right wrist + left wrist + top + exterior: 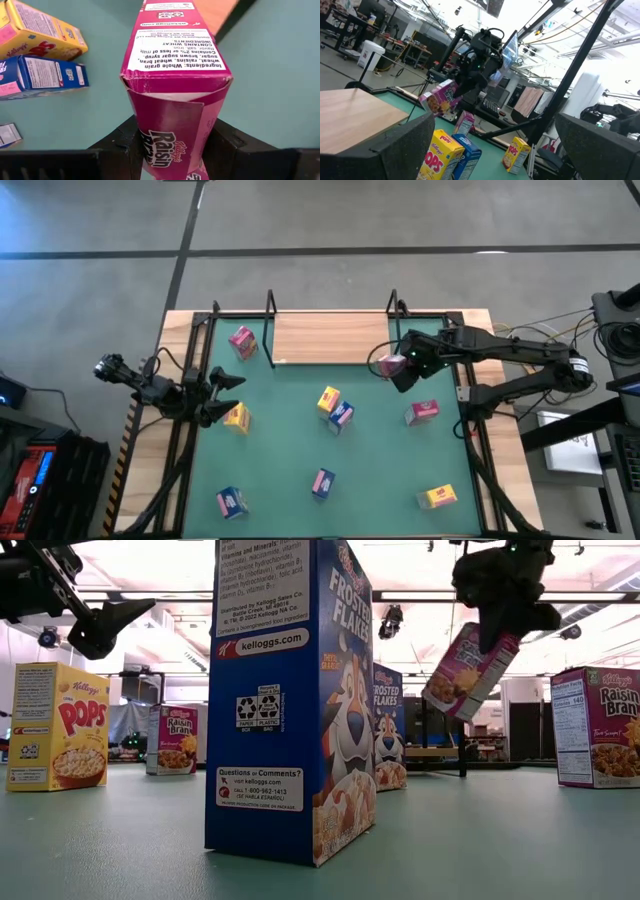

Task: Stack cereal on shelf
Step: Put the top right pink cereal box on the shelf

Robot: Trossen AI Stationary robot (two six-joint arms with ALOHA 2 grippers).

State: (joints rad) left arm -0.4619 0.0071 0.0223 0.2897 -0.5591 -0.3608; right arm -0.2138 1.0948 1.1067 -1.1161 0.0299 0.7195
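Surface: green mat (380, 470) covering a wooden bench (505, 430), with grey concrete floor beyond it.
Shelf: light-wood shelf board (330, 338) between thin black uprights, at the far edge of the mat; nothing rests on it.
Right end effector: the right end effector (400, 366) hangs above the mat just off the shelf's right front corner, fingers pinching a pink Raisin Bran box (175, 85).
Held box: it hangs tilted in mid-air in the low view (468, 672). Its top panel reads "INGREDIENTS: Whole grain wheat, raisins, wheat bran, sugar, brown sugar syrup"; "Kellogg's Raisin" shows on the front between the fingers.
Left end effector: the left end effector (225, 395) waits at the mat's left edge, fingers spread wide and holding nothing, beside a yellow box (238, 418).
Nearest box: a blue Frosted Flakes box (290, 700) stands upright close to the low camera, printed "kelloggs.com" and "Questions or Comments?".
Other blue box: a second Frosted Flakes box (389, 728) stands farther back.
Yellow box: a Corn Pops box (57, 726) stands at left in the low view, showing "Kellogg's" and "POPS".
Pink boxes: one Raisin Bran box (172, 740) stands far back, another (598, 726) at right.
Mid-mat pair: a yellow (328, 400) and a blue box (342, 416) lie touching.
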